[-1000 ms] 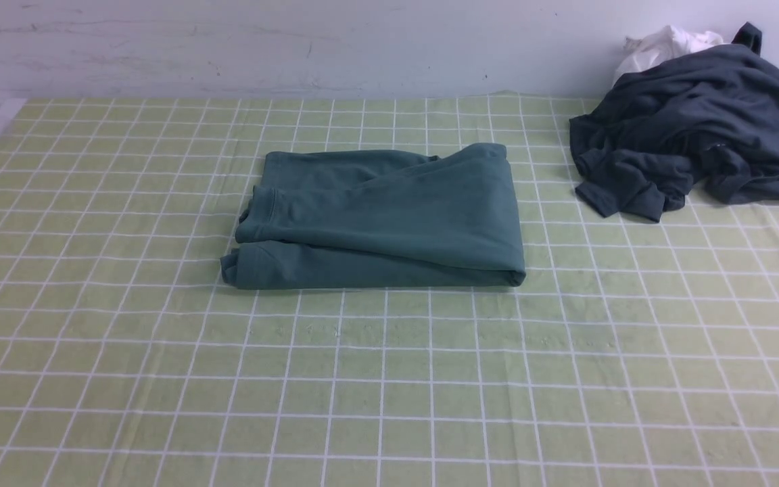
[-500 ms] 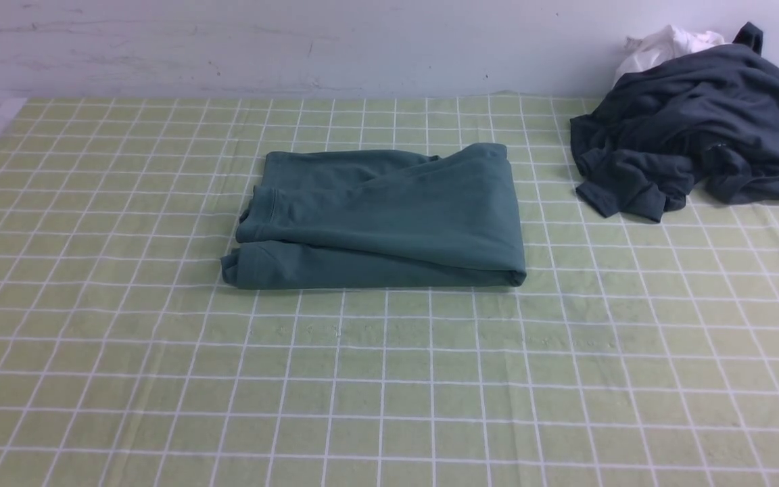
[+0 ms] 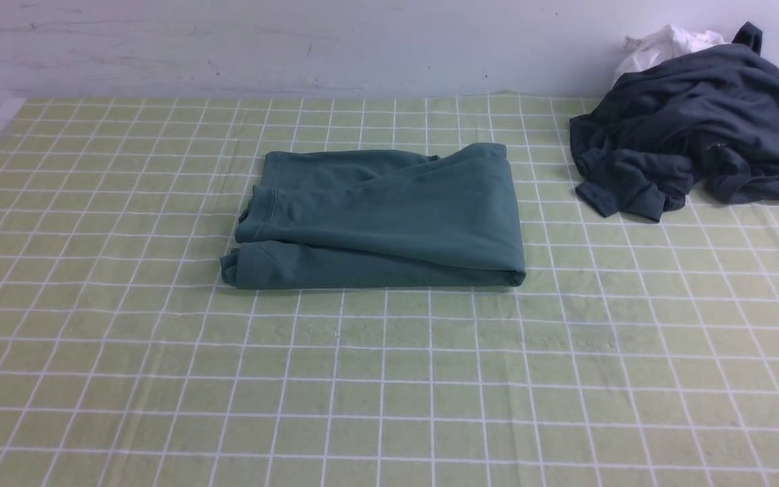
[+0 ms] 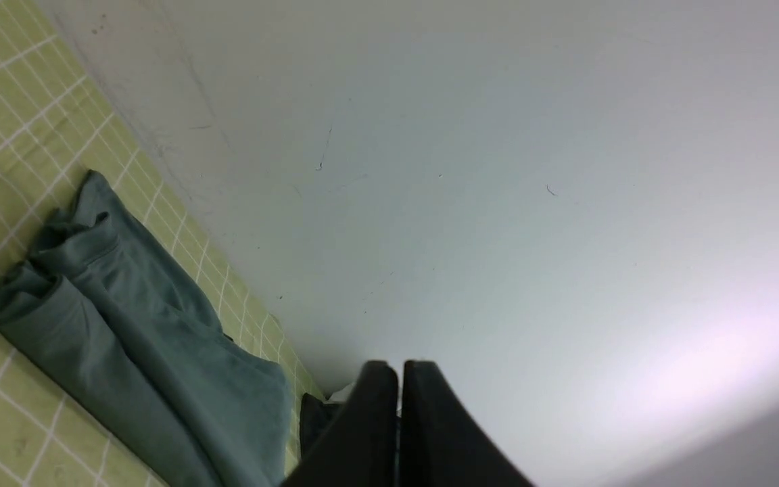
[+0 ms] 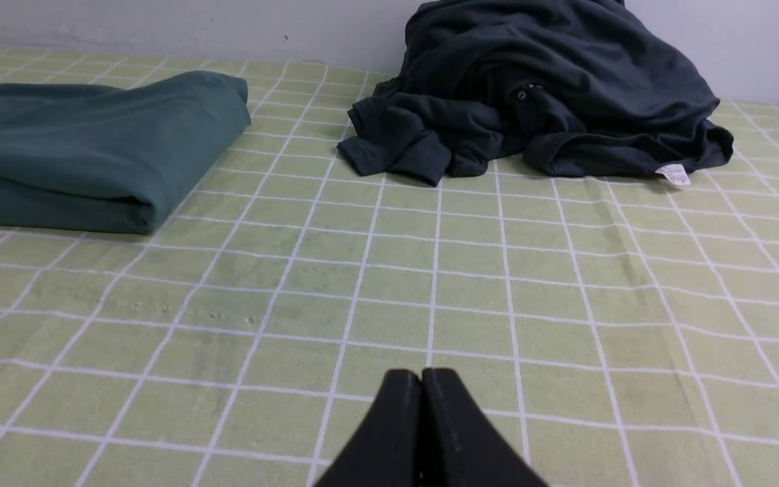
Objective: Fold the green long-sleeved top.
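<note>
Item one: the green long-sleeved top (image 3: 379, 220), which we find folded into a compact rectangle, lying flat on the green checked tablecloth (image 3: 389, 379), its layered edges stacked at one end.

Item two: a dark charcoal garment (image 3: 694, 122), crumpled in a heap, well apart from the top, on its right and nearer the wall (image 3: 295, 40). A white cloth (image 3: 663, 44) shows behind that heap.

Item three: the left gripper (image 4: 399, 379), fingers pressed together and clasping nothing, raised away from the top.

Item four: the right gripper (image 5: 422, 382), likewise clenched and empty, low over bare cloth, well apart from the top and on its right.
</note>
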`<control>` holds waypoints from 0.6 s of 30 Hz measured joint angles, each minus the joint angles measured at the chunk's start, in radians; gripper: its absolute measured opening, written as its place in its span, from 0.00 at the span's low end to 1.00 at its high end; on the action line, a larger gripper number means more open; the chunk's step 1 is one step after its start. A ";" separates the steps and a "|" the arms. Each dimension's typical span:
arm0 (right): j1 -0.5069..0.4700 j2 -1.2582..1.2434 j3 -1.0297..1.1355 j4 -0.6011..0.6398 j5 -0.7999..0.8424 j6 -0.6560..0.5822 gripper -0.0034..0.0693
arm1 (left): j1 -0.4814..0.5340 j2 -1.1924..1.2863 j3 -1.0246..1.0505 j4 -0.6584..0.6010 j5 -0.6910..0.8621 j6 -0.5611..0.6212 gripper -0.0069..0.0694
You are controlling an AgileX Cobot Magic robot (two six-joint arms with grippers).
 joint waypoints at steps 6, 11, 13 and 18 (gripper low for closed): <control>0.000 0.000 0.000 0.001 0.000 0.000 0.04 | 0.000 0.000 0.000 0.000 0.000 0.000 0.09; 0.000 0.000 0.000 0.001 0.000 -0.001 0.04 | 0.000 0.000 0.000 -0.001 0.000 0.000 0.09; 0.000 0.000 0.000 0.001 0.000 -0.003 0.04 | 0.000 0.000 0.000 -0.001 -0.001 0.000 0.09; 0.000 0.000 0.000 0.001 0.001 -0.003 0.04 | 0.000 -0.034 0.017 -0.025 -0.026 -0.005 0.09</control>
